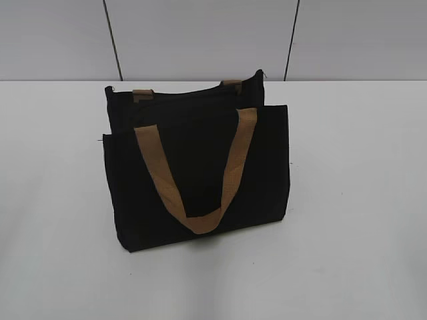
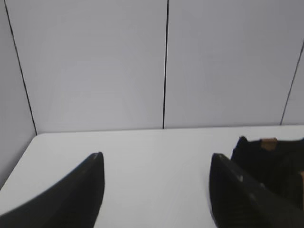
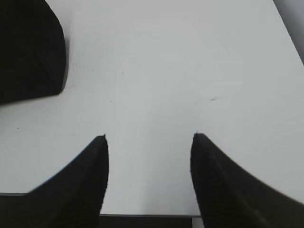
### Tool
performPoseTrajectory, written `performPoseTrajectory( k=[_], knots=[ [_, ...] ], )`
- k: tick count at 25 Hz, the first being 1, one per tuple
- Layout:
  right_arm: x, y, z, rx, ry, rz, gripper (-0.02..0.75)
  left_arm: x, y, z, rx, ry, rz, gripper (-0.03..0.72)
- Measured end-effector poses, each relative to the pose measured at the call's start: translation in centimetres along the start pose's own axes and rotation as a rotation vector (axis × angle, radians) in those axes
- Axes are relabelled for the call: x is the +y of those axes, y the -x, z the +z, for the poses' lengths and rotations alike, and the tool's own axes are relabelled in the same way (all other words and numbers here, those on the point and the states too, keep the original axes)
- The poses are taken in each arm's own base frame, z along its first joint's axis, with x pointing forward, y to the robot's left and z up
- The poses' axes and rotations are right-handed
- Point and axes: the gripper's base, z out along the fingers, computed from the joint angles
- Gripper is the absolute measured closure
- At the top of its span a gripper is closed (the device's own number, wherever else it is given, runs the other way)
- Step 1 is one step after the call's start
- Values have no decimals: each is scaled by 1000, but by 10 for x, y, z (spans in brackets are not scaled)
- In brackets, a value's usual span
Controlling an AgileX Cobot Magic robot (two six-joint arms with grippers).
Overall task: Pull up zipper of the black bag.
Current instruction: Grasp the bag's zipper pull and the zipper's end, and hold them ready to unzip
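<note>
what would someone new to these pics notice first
A boxy black fabric bag stands alone in the middle of a white table, its tan webbing handle drooping down the front in a loop. In each wrist view an open pincer frames bare tabletop: the left pincer has the bag at its right edge, the right pincer has it at upper left.

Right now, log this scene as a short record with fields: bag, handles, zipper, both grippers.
bag: black bag upright on the white table
handles: tan front handle hangs down over the front face
zipper: pull tab too small to make out
left gripper: open, empty, bag to its right
right gripper: open, empty, above bare table
</note>
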Motion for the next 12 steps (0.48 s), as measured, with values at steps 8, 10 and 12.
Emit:
performPoseTrajectory(
  k=[8,10,12],
  knots=[
    [0,0,0,0,0,0,309,4,-19,94,-80,40,3,169],
    [0,0,0,0,0,0,309,3,-29,110,-101,47,19,169],
    [0,0,0,0,0,0,309,3,-40,126,-99,46,32,169]
  ],
)
